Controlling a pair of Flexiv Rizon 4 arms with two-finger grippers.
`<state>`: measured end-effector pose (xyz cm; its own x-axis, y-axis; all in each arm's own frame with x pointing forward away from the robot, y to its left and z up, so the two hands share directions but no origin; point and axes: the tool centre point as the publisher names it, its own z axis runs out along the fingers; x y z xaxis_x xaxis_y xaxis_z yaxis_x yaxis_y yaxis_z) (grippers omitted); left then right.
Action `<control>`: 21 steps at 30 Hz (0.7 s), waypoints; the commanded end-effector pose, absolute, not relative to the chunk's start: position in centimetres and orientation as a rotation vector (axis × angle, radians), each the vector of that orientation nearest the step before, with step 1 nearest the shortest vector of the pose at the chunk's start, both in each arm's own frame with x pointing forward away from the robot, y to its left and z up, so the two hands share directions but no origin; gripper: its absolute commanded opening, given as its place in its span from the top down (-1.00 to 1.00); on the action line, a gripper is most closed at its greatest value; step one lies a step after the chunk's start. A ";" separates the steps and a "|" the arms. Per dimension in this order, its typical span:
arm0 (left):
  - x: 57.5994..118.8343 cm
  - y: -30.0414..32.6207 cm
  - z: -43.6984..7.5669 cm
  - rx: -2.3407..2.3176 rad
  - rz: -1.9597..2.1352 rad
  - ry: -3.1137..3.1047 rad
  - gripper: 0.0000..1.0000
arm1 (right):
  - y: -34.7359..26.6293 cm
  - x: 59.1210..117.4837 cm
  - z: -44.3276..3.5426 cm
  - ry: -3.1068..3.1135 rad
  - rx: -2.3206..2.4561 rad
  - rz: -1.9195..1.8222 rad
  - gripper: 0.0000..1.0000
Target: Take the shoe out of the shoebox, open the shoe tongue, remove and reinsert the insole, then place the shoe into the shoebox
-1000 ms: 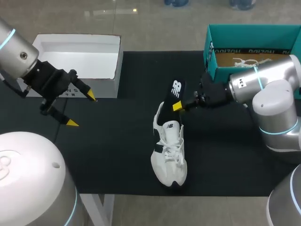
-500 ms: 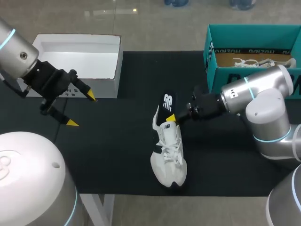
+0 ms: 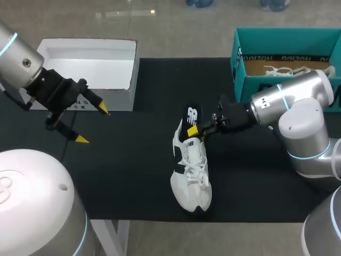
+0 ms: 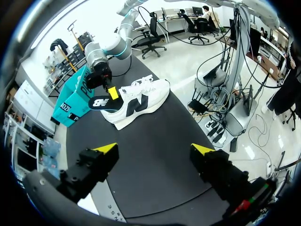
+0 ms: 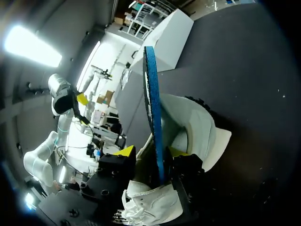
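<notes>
A white shoe (image 3: 192,176) lies on the black mat (image 3: 133,176), toe toward the front edge. A black insole (image 3: 191,118) stands upright with its lower end inside the shoe's heel opening. My right gripper (image 3: 194,130) is at the heel with the insole (image 5: 151,94) between its fingers, which stand a little apart from it on both sides over the shoe (image 5: 197,132). My left gripper (image 3: 93,124) hangs wide open above the mat at the left, holding nothing. From the left wrist view the shoe (image 4: 141,101) and insole (image 4: 101,102) lie far ahead of that gripper (image 4: 155,149).
A teal shoebox (image 3: 250,74) stands at the back right with a second shoe (image 3: 285,69) inside it. An open white box stands at the back left, just behind my left gripper.
My right gripper brought the insole down and toward the shoe, setting its end into the heel opening, and its fingers have spread. The left arm has stayed still.
</notes>
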<state>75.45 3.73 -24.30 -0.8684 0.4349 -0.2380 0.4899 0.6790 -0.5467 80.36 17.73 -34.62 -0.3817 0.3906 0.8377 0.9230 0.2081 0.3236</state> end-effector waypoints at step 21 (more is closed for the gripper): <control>75.5 3.7 -24.3 0.773 -0.945 2.800 -1.00 | 16.9 82.5 -33.4 -1.927 -1.206 -1.122 1.00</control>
